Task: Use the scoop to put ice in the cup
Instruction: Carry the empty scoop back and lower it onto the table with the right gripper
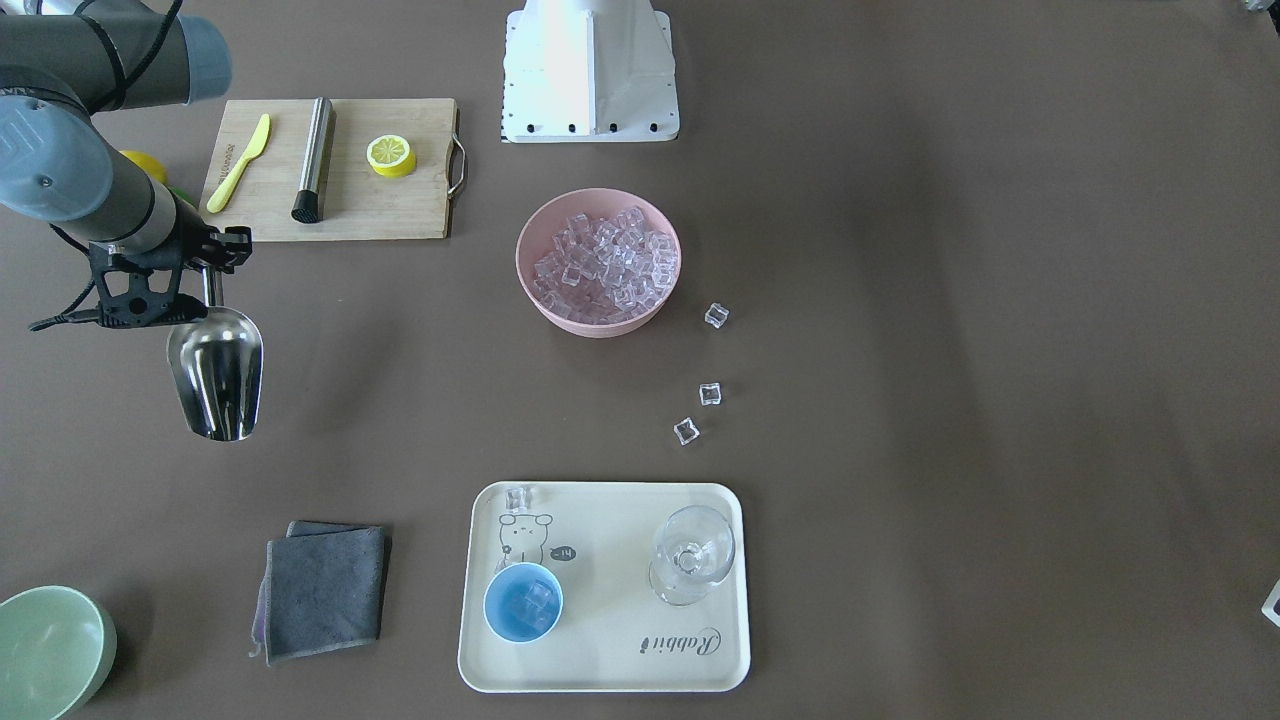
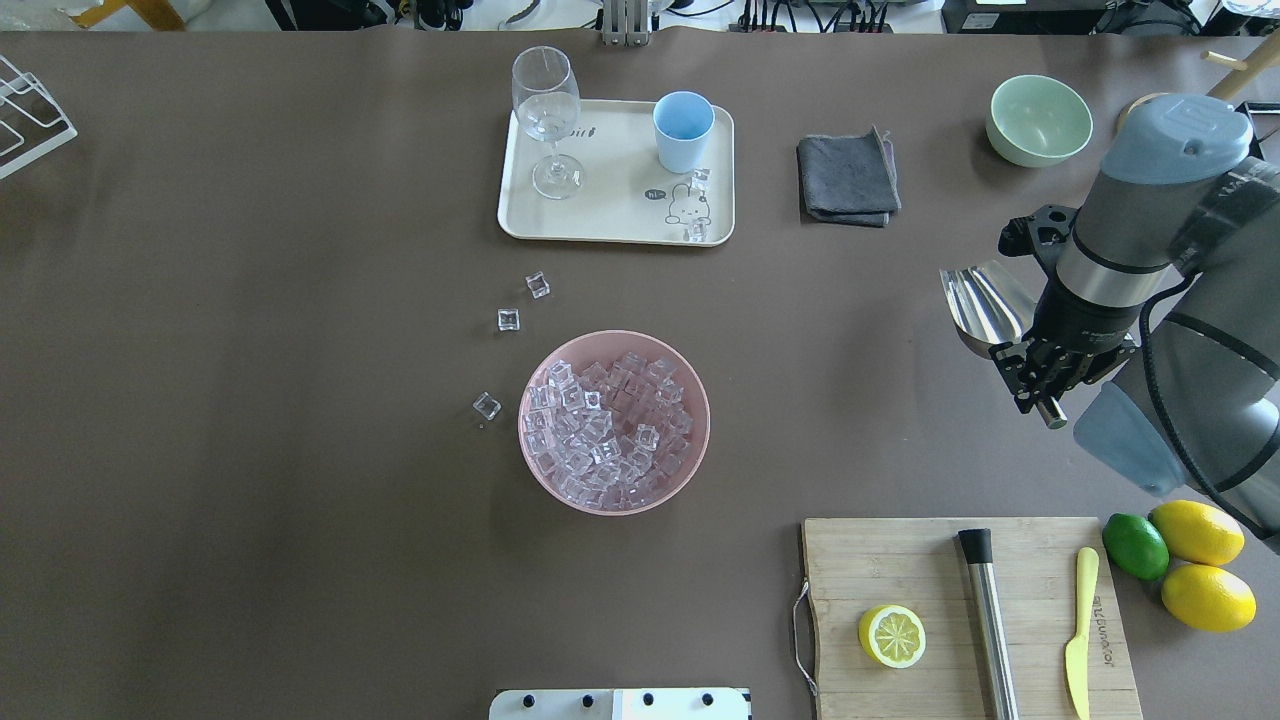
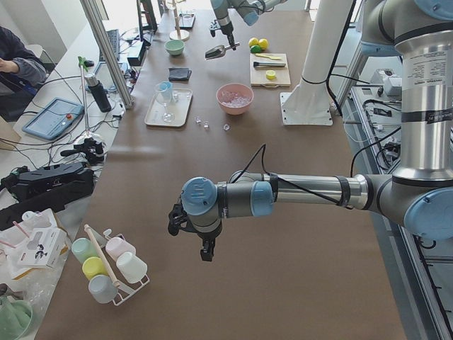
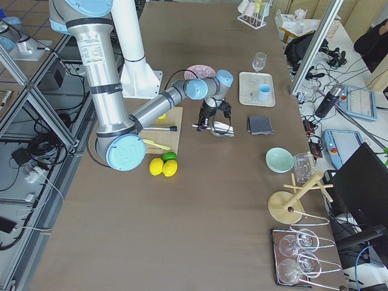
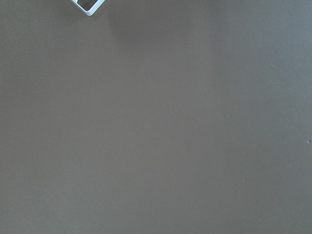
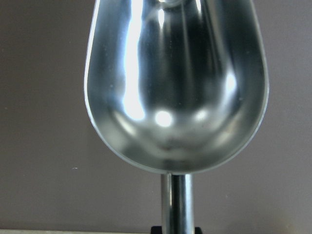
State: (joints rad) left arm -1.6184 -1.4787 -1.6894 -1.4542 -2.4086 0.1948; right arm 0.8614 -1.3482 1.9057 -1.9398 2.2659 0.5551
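Observation:
My right gripper (image 1: pixel 209 283) is shut on the short handle of the steel scoop (image 1: pixel 216 375) and holds it above the table at the robot's right side. The trough is empty in the right wrist view (image 6: pixel 175 83). Most of the ice (image 1: pixel 602 262) fills a pink bowl (image 1: pixel 545 310) mid-table. Three loose cubes (image 1: pixel 710 393) lie on the table beside it. The light-blue cup (image 1: pixel 523 602) stands on a cream tray (image 1: pixel 620 660) with some ice inside, and one cube (image 1: pixel 517 498) lies at the tray's corner. My left gripper (image 3: pixel 207 251) shows only in the exterior left view, far from these things; it is empty, but I cannot tell whether it is open or closed.
A clear stemmed glass (image 1: pixel 692 553) shares the tray. A folded grey cloth (image 1: pixel 325 590) and a pale green bowl (image 1: pixel 50 650) lie near the cup's side. A cutting board (image 1: pixel 370 215) holds a lemon half, a yellow knife and a steel cylinder. Lemons and a lime (image 2: pixel 1133 545) sit beside it.

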